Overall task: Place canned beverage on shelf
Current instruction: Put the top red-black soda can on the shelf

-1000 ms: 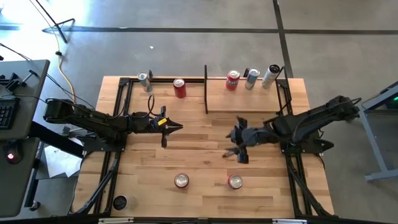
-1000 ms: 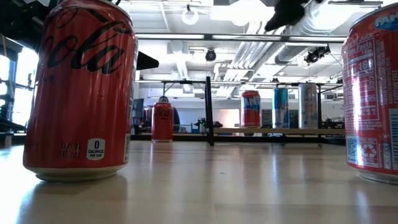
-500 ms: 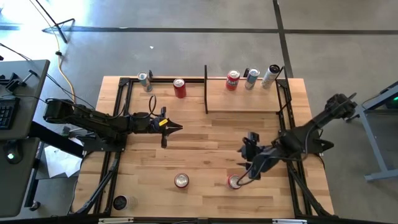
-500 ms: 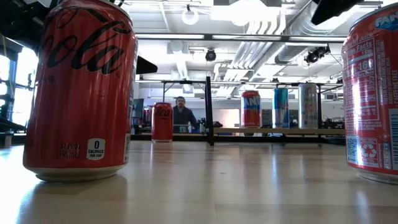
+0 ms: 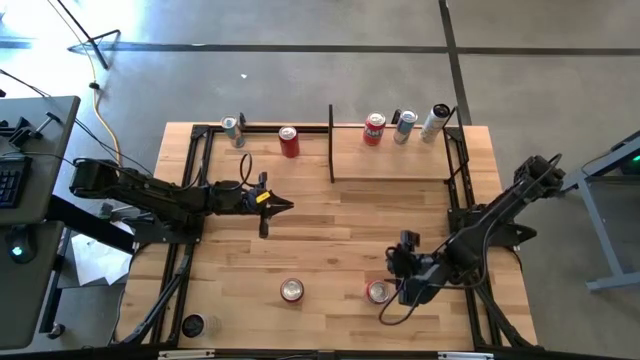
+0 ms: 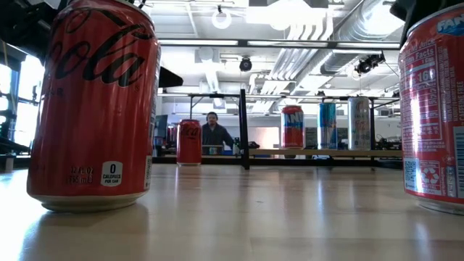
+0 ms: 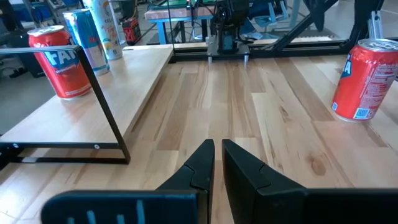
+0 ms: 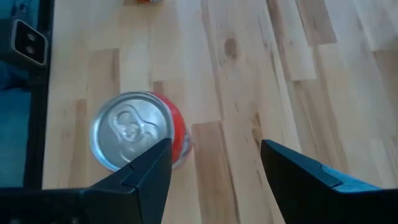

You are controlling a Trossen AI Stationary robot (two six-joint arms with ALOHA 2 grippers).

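Right gripper (image 5: 393,287) hangs released, fingers spread, just beside the upright red aluminium can (image 5: 378,292). Left gripper (image 5: 287,206) waits clenched, empty, mid-table. The light-wood shelf (image 5: 400,160) apparently carries 3 cans.

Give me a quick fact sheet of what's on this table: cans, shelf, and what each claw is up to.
Shelf: light-wood ledge at the table's far side, black divider at its left end
Cans on shelf: three
Cans near front edge: two red ones
Other cans: red can and silver can left of the divider
Right claw: open, above the front right red can, not gripping it
Left claw: shut, empty, mid-table
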